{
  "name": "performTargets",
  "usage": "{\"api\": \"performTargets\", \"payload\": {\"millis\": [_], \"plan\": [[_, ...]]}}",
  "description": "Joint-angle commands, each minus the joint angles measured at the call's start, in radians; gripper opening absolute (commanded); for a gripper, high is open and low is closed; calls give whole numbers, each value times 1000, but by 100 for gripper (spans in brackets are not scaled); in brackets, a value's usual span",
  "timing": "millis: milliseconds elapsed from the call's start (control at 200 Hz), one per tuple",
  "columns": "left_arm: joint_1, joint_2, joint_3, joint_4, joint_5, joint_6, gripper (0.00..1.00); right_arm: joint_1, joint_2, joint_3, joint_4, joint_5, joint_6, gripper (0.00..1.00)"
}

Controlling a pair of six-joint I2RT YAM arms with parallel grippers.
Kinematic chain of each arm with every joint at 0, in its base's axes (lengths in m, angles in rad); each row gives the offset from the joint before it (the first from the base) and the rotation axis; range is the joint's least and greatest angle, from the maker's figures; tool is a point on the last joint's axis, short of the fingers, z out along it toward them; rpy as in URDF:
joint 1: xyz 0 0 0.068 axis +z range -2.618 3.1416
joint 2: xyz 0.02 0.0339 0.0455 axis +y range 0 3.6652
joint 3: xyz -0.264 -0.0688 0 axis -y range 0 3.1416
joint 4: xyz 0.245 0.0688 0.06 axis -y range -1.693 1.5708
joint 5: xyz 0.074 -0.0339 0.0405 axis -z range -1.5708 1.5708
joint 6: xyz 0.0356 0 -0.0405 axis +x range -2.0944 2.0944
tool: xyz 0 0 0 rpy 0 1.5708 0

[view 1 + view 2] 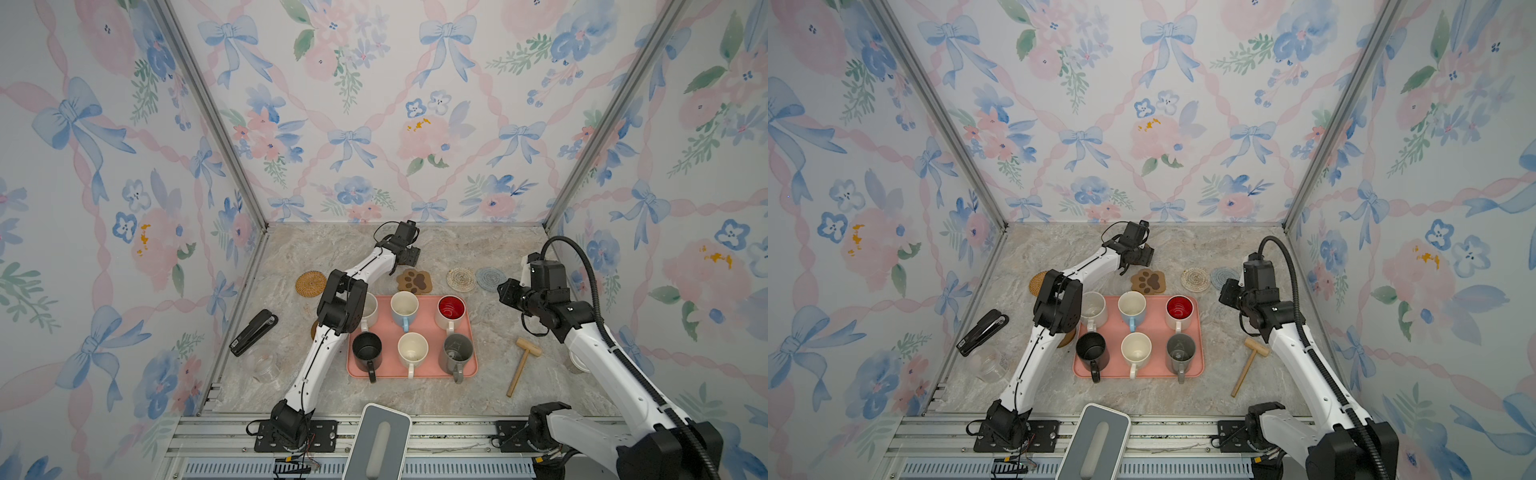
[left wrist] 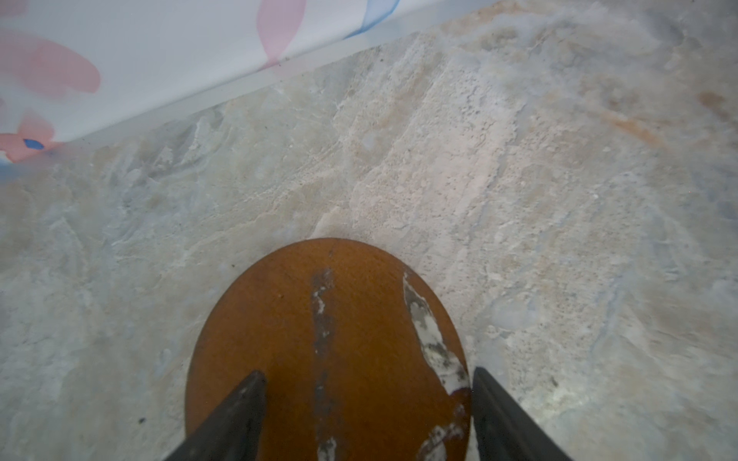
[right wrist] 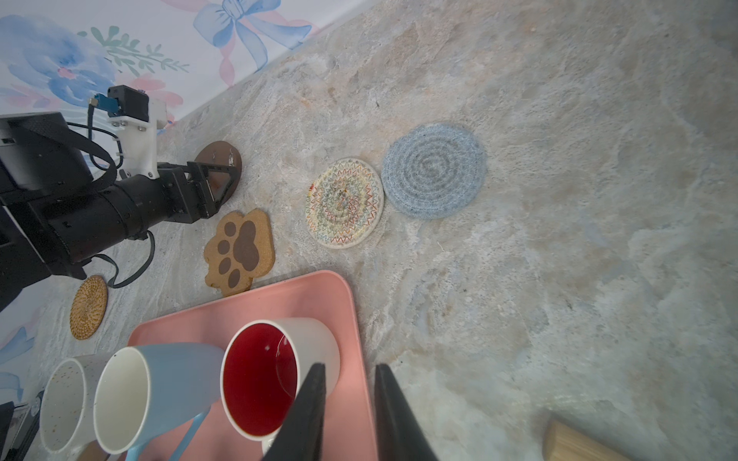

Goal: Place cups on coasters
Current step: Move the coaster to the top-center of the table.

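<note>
Nearest you, the pink tray (image 1: 432, 328) carries all six cups: the black mug (image 1: 367, 348), a plain cream mug (image 1: 412, 350) and the grey mug (image 1: 458, 351) in front, and behind them a speckled cream mug (image 1: 1093, 309), the light-blue mug (image 1: 404, 309) and the red-lined mug (image 1: 451, 311). None sits on a coaster yet, so you are at the first pick. Your right gripper (image 3: 349, 369) hangs high above the table, to the right of the red-lined mug, jaws narrowly parted and gripping nothing. I judge the next move calls for straddling that mug's wall, clamping, and lifting it clear of the tray lip toward the cream woven coaster (image 1: 461, 279) or the blue woven coaster (image 1: 489, 278) just beyond. Along that same row lie the paw-print coaster (image 1: 414, 281) and the rattan coaster (image 1: 311, 283). Farthest back, your left gripper (image 2: 366, 371) stands with jaws spread wide over a brown round coaster (image 2: 299, 311), released rather than clamped. The left wrist view best shows that disc's scuffed face. In both top views the gripper hides it, and the right wrist view shows its face partly covered by the fingers, so whether it lies flat I cannot tell.
</note>
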Motion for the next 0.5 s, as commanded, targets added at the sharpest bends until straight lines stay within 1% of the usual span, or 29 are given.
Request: {"api": "performTargets", "payload": {"millis": [0, 265, 375, 495], "plan": [[28, 4, -95, -139, 5, -63, 76, 15, 7, -5, -5, -7, 11, 25], [55, -54, -197, -138, 35, -110, 77, 19, 6, -7, -5, -8, 12, 25], [51, -83, -200, -137, 52, -115, 77, 21, 8, -7, -5, -7, 13, 25], [38, -126, -179, -138, 45, -111, 77, 23, 4, -5, -6, -6, 12, 25]]}}
